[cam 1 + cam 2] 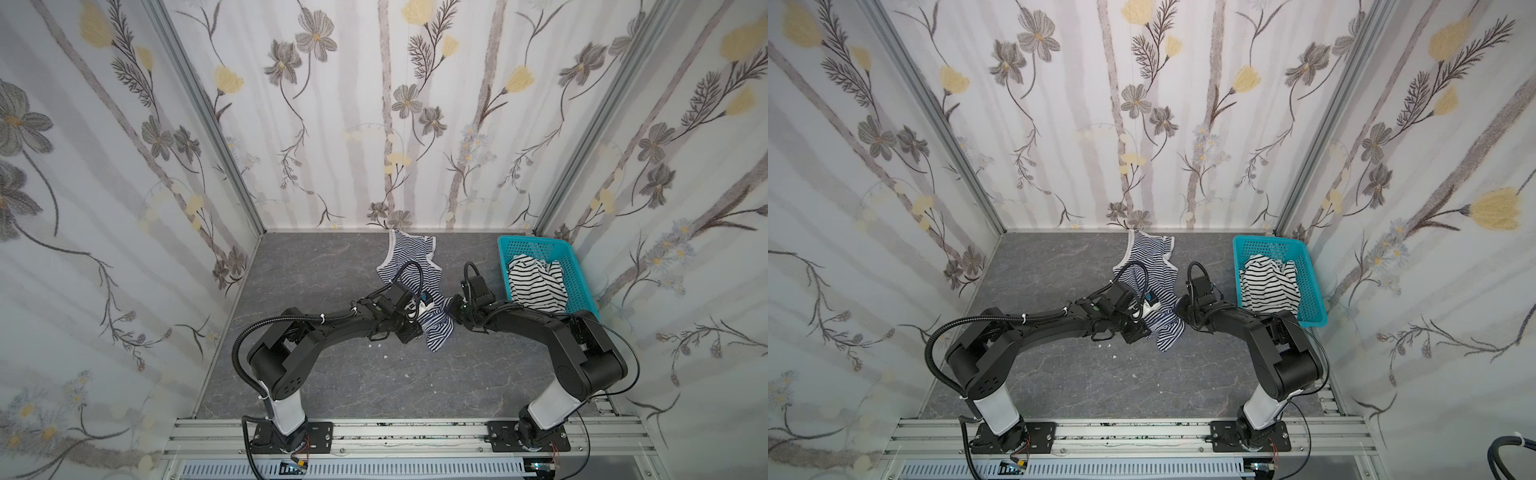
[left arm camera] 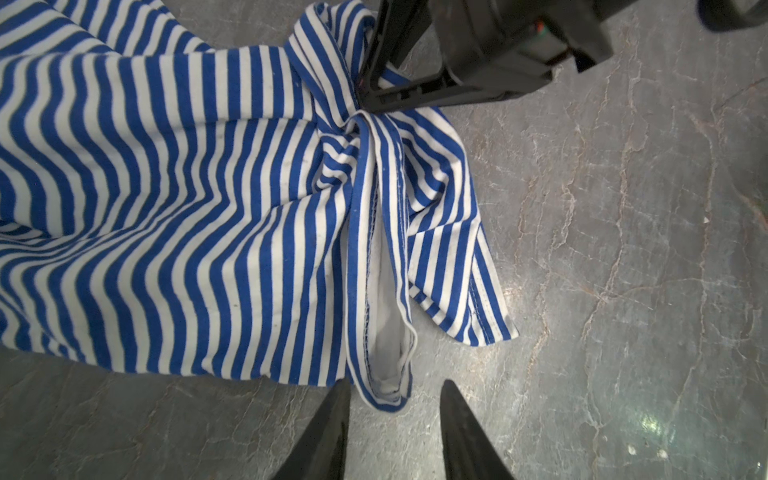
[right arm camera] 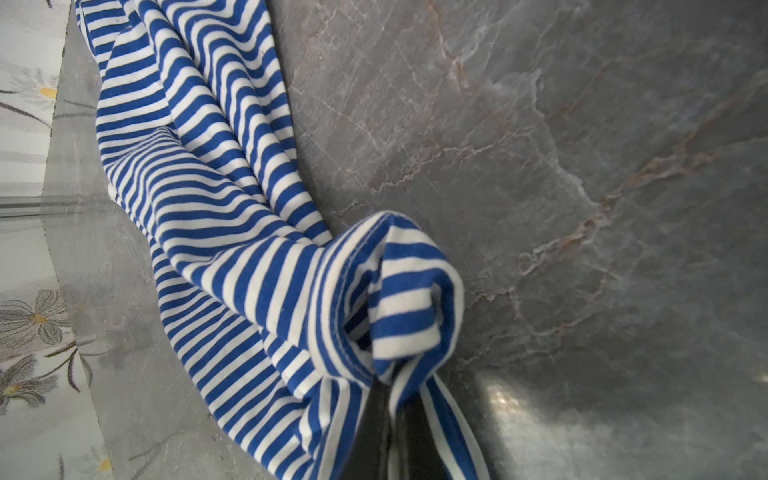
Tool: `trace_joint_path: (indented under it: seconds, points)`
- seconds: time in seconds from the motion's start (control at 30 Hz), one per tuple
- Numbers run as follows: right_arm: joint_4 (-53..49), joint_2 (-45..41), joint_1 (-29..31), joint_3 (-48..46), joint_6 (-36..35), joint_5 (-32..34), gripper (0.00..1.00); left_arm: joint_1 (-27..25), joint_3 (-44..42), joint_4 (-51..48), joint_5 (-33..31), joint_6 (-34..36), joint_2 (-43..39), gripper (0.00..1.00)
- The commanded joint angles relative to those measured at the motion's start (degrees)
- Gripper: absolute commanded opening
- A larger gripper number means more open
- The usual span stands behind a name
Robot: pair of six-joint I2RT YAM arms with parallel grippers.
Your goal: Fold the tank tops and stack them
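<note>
Your left gripper (image 2: 395, 381) sits half open and empty, hem corner of the navy tank top (image 2: 187, 208) dead ahead between its tips, right gripper (image 2: 368, 97) clamped on the same hem.

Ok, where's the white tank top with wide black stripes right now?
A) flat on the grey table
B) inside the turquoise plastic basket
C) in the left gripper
B: the white tank top with wide black stripes lies crumpled inside the turquoise perforated plastic basket.
</note>
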Motion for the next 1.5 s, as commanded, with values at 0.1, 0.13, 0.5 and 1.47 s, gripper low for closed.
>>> trace_joint_path:
  seconds: [0.1,0.13,0.5,1.47]
  points:
    - [2.1,-0.6,0.1,0.0,0.5,0.2,0.00,-0.8,0.0,0.7,-0.4,0.5,1.2,0.37]
    - [2.1,-0.6,0.2,0.0,0.5,0.2,0.00,-0.8,0.2,0.7,-0.5,0.5,1.5,0.37]
    - [2.1,-0.6,0.1,0.2,0.6,0.1,0.00,-1.2,0.0,0.7,-1.1,0.9,3.2,0.37]
    - [-0.2,-9.0,1.8,0.1,-4.9,0.1,0.57,1.5,-3.7,-1.9,-11.7,7.1,-6.9,0.00]
